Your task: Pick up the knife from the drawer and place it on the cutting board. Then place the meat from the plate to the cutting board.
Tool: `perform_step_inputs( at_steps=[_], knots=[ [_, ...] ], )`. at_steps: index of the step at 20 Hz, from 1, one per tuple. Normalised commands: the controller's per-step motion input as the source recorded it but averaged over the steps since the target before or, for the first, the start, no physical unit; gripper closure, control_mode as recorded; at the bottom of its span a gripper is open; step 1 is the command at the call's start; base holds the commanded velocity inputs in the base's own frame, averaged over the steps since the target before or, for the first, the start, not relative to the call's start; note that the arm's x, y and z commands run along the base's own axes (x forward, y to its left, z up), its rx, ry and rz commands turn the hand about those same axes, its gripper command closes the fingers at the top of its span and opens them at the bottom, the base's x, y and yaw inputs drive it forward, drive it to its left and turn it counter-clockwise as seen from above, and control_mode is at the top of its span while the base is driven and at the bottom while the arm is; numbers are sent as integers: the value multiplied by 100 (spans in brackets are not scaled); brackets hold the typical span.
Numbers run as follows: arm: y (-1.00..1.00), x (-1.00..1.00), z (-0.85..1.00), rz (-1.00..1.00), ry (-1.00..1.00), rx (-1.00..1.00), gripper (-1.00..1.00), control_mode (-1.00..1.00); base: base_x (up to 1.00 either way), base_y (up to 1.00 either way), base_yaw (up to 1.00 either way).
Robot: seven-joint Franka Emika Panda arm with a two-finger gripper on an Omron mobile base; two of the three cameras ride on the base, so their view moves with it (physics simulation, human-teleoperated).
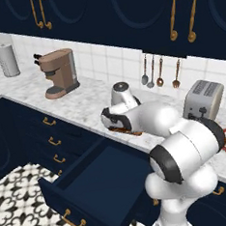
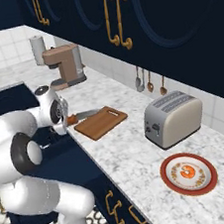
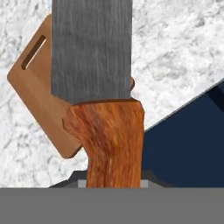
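While the jaws are closed tight, the knife (image 3: 103, 100) is gripped by its orange-brown handle at the bottom centre of the hand view, its grey blade pointing up the frame. Behind the blade, the cutting board (image 3: 39, 98) is seen at centre left, one slot showing near its upper corner. In the right base view the gripper (image 2: 65, 121) is found at centre left, and the knife (image 2: 83, 115) is held out level, its tip about at the far corner of the cutting board (image 2: 101, 122) (contact cannot be judged). The drawer (image 1: 99, 184) is seen pulled open at lower centre of the left base view. At lower right, the meat (image 2: 188, 171) lies on the plate (image 2: 188, 174), beside a toaster (image 2: 173, 117).
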Motion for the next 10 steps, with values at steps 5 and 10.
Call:
perform_step_inputs(
  at_steps=[5,10],
  knots=[
    [-56,100,-56,0,0,0,100,-100,0,0,0],
    [-32,100,-60,3,0,0,100,-100,0,0,0]
  ],
)
